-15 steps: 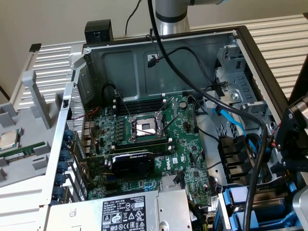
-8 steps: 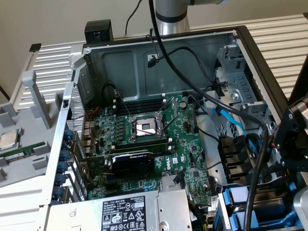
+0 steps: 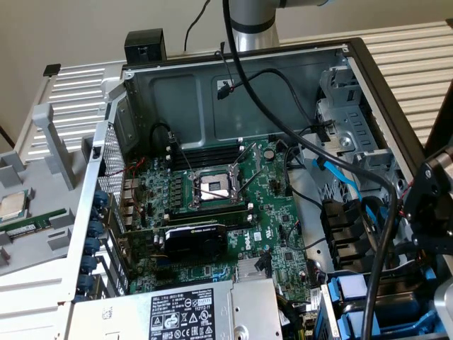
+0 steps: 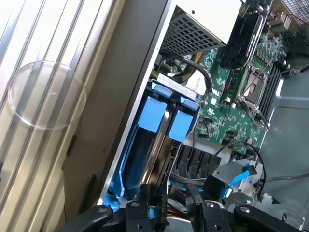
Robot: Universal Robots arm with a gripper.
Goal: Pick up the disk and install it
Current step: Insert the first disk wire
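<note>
Exterior view: a large open grey metal computer case (image 3: 177, 92) lies on its side, with a green motherboard (image 3: 276, 234) on its floor. An open silver CPU socket (image 3: 212, 188) sits near the board's middle. A black graphics card (image 3: 195, 241) lies just beside the socket, toward the case's near edge. A grey power supply box with a black-and-white label (image 3: 191, 312) sits against that near edge. The silver robot arm (image 3: 251, 21) rises behind the case's far wall, and a thick black cable (image 3: 283, 120) trails from it across the case. The black gripper (image 3: 432, 205) hangs over the case's edge at the exterior view's right, close above the drive bay in the near right corner. There, bright blue plastic carrier ends (image 3: 352, 292) stand side by side. A small square silver CPU chip (image 3: 13, 205) lies on the grey panel outside the case, at the exterior view's left

Wrist view: the gripper (image 4: 169, 205) is low over the drive bay, which runs along the case's side wall. The disk (image 4: 153, 116), a flat drive clipped in a bright blue plastic carrier frame, stands on edge in the bay slot nearest that wall. A second blue carrier (image 4: 182, 124) stands just beside it on the motherboard side. One end of the disk lies near the power supply box and the other reaches the gripper. I cannot tell whether the gripper is clamped on the disk or only beside it. A light blue flat cable (image 4: 241, 174) lies near the bay's gripper end
</note>
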